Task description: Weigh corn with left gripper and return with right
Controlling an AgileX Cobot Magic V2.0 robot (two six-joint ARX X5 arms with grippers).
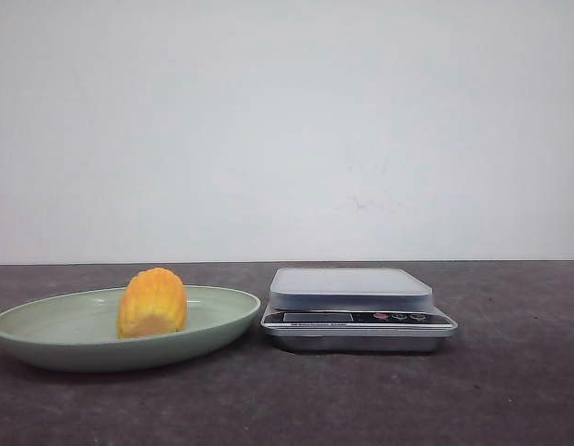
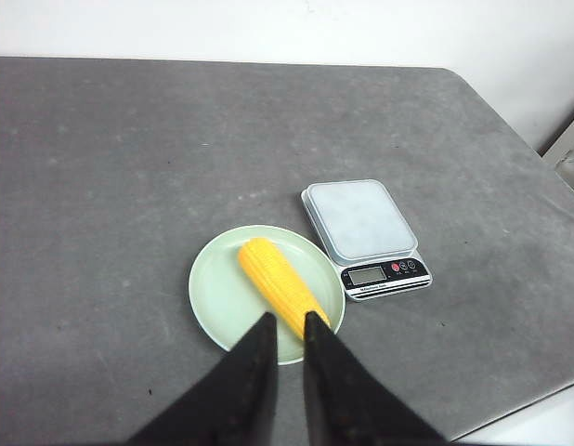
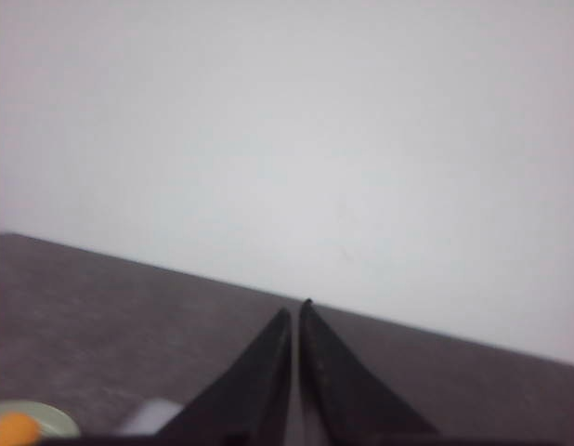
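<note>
The corn (image 1: pixel 152 302) lies on a pale green plate (image 1: pixel 45 339) at the table's left, its rounded tip pointing away from the camera. From above, the left wrist view shows the corn (image 2: pixel 282 283) lying slantwise across the plate (image 2: pixel 217 297). My left gripper (image 2: pixel 289 318) hangs high over the cob's near end with its fingers a narrow gap apart and nothing between them. The scale (image 1: pixel 352 307) stands right of the plate with its platform bare. My right gripper (image 3: pixel 296 307) is shut and empty, off to the side. Neither gripper shows in the front view.
The scale (image 2: pixel 361 218) sits close against the plate's rim. The table's right edge and a rounded corner (image 2: pixel 454 74) appear in the left wrist view. A blurred bit of the corn (image 3: pixel 13 427) and the scale (image 3: pixel 152 416) shows in the right wrist view.
</note>
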